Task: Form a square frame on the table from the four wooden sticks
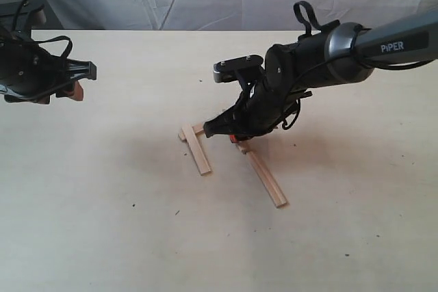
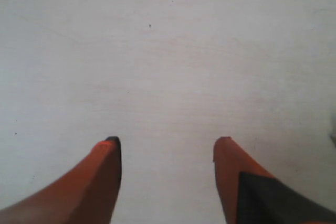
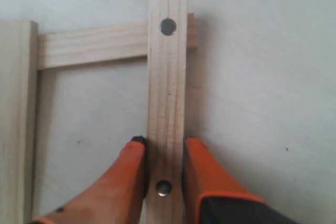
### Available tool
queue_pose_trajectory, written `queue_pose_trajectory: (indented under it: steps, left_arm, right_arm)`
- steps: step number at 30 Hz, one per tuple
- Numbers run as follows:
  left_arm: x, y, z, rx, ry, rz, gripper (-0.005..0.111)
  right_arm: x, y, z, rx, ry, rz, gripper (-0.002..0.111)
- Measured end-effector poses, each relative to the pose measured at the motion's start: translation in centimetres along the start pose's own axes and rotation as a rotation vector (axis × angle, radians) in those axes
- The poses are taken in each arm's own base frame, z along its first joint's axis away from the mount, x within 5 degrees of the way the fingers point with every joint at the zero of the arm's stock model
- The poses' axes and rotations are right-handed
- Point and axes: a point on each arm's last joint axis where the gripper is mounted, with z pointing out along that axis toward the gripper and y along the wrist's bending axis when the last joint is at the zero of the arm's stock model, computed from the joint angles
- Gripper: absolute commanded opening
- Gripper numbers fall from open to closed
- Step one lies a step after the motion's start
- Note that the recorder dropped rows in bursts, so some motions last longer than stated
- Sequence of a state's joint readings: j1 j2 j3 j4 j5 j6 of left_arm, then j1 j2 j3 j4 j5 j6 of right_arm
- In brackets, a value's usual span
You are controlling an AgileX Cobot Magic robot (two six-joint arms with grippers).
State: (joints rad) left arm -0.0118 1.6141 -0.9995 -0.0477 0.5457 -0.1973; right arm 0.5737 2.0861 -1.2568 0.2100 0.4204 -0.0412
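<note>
Right gripper: narrow, pinching held stick by its edges, near 1 hole. Stick's other end lies over cross stick, mid table.

Risk: sideways drag on release shoves cross stick and skews corner; overlapped end may rock.

Left stick near. All 4 sticks visible.

Left gripper: wide, empty, far left, well apart.

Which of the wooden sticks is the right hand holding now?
The stick with two round holes, clamped between the orange fingers of the right hand. Its far end overlaps a cross stick; the others lie free.
</note>
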Motion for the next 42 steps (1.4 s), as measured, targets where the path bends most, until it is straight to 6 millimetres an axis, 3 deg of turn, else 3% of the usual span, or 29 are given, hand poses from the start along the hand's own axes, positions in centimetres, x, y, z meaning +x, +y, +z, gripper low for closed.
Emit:
queue_pose_trajectory:
  steps: [15,23,34,40,42]
  left_arm:
    - [0.0,0.0,0.0,0.001,-0.002,-0.002,0.052]
    - [0.0,0.0,0.0,0.001,-0.002,-0.002,0.052]
    - [0.0,0.0,0.0,0.002,-0.004,-0.002,0.052]
    - [0.0,0.0,0.0,0.002,-0.004,-0.002,0.052]
    - [0.0,0.0,0.0,0.001,-0.003,-0.002,0.052]
  right_arm:
    - [0.2,0.0,0.0,-0.001,0.019,0.0,-0.001]
    - [-0.5,0.7,-3.8,-0.036,0.011,0.016,-0.001]
    - [1.9,5.6,-3.2,-0.066,0.152,-0.223,-0.001]
    - [2.3,6.6,-3.1,-0.071,0.168,-0.3,-0.001]
    - [2.4,6.6,-3.1,-0.068,0.172,-0.311,0.005]
